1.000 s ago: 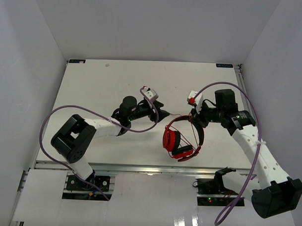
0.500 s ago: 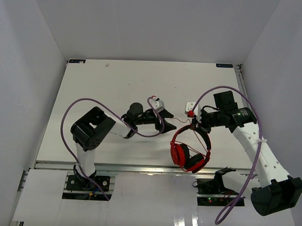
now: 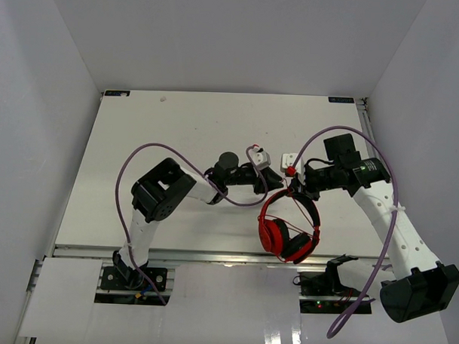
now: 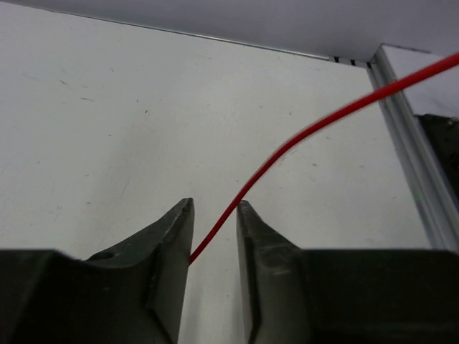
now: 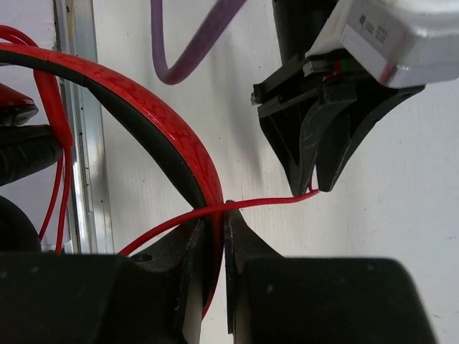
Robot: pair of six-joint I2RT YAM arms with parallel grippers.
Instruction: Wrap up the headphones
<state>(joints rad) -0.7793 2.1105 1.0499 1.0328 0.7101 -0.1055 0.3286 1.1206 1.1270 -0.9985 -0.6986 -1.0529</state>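
Both hands engaged: right hand (image 5: 215,215) clamps the headphones (image 3: 272,234); left hand (image 4: 214,208), moved closer, narrows unpinched around the cord (image 4: 315,125), ready to wrap.

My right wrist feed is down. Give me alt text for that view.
The right gripper is shut on the red band of the headphones, which arcs off to the upper left. The thin red cord runs from there rightward to the fingertips of the left gripper, over the white table.

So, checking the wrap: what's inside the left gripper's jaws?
Only the red cord passes through the open left gripper, white table behind. Its lower run is hidden by the fingers.
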